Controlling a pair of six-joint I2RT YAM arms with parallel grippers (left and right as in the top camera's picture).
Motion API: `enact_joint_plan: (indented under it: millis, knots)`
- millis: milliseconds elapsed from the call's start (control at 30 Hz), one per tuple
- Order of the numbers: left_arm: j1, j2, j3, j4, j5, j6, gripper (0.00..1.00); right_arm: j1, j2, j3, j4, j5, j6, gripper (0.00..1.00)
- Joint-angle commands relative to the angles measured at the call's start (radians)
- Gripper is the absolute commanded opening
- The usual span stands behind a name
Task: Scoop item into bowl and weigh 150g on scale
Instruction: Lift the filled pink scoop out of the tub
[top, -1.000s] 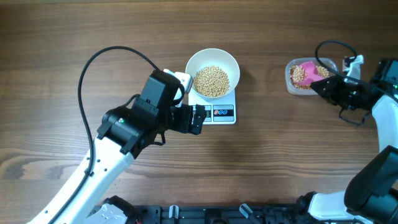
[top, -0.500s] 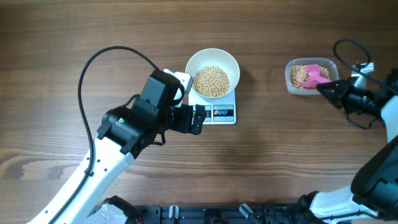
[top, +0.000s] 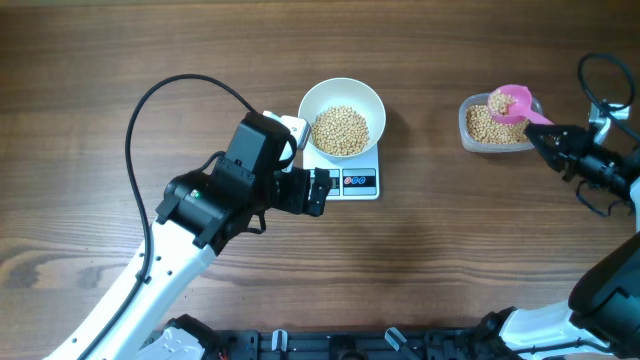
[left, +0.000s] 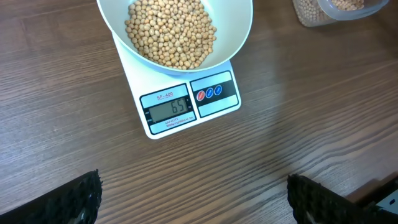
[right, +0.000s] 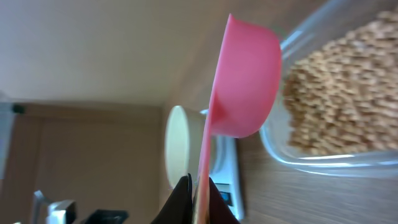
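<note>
Right gripper (top: 547, 137) was clamped on the handle of the pink scoop (top: 514, 99), which sat loaded w/ beans (top: 499, 104) at the rim of the clear tub (top: 466, 126), well apart from the white bowl (top: 342, 92) on the scale (top: 358, 183). Left gripper (top: 320, 190) hung wide open by the scale's front, holding nothing

On the scale (left: 186, 106), the grey display (left: 169, 109) shows 65. Just above it, tiny red print (left: 165, 96) looks like SF-400. Nothing else is readable.
</note>
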Motion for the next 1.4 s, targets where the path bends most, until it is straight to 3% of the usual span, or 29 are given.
enact_joint_plan:
  millis: [0,333,700,1133,1367]
  knots:
    - [-0.005,-0.001,-0.004,0.002,-0.01,0.021,1.0,-0.002,0.009,-0.003,0.002,-0.132,0.0,0.04]
    - [-0.005,-0.001,-0.004,0.002,-0.01,0.021,1.0,0.024,0.009,-0.003,0.002,-0.241,0.05,0.04]
    - [-0.005,-0.001,-0.004,0.002,-0.01,0.021,1.0,0.245,0.009,-0.003,0.026,-0.292,0.111,0.04]
    - [-0.005,-0.001,-0.004,0.002,-0.01,0.021,1.0,0.531,0.009,-0.003,0.443,-0.185,0.504,0.04]
    - [-0.005,-0.001,-0.004,0.002,-0.01,0.021,1.0,0.636,0.009,-0.003,0.533,-0.058,0.489,0.04]
